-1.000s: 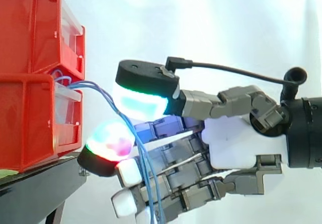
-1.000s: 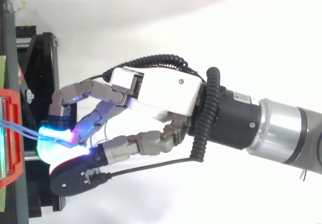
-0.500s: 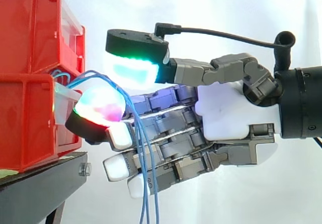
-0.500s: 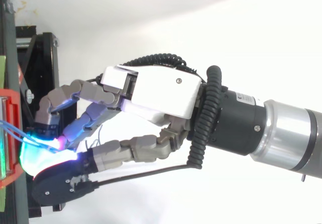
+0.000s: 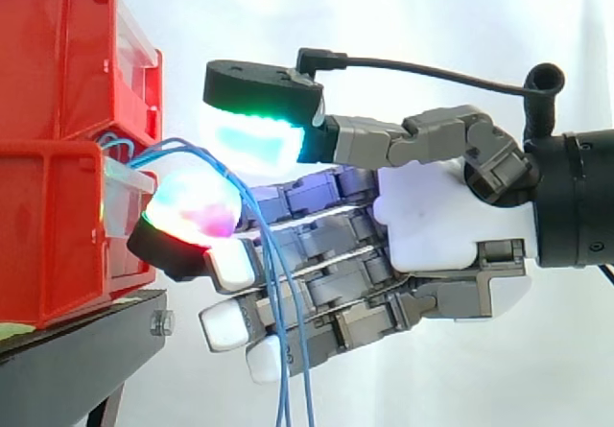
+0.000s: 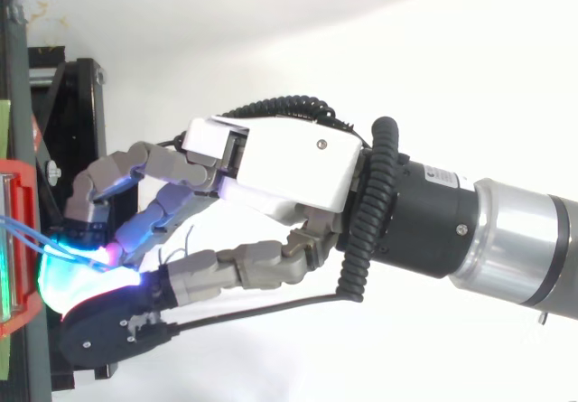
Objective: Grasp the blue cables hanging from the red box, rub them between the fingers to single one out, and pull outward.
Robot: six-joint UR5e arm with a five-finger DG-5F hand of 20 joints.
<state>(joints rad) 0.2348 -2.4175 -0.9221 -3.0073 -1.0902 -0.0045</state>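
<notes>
The hand [image 5: 436,230] reaches in level from the right, palm facing the bins, and it is clenched on the blue cables [image 5: 285,398]: its thumb pad [image 5: 254,141], glowing green and cyan, sits on top, and a finger pad [image 5: 195,208] glowing red and green presses up just beneath it, with the strands caught between the two. In the top view these two pads meet at a cyan and magenta glow [image 6: 90,259], close against the red front. The other fingers are bent below, their white pads [image 5: 226,325] stacked one under another and pointing toward the bins.

The blue cables leave the gap where the two bins meet, rise in a short arc over the red and green pad, pass under the thumb pad, then drop in front of the lower fingers and hang loose down to the bottom of the side view. From above they show as thin pale-blue lines [image 6: 27,233] running from the red front to the pinch.

The upper red bin [image 5: 58,53] stands on the lower red bin [image 5: 48,240], each with a clear insert [image 5: 129,197] at its front. Both rest at the right edge of the black stand [image 5: 77,355]. A white curtain [image 5: 451,34] hangs behind
</notes>
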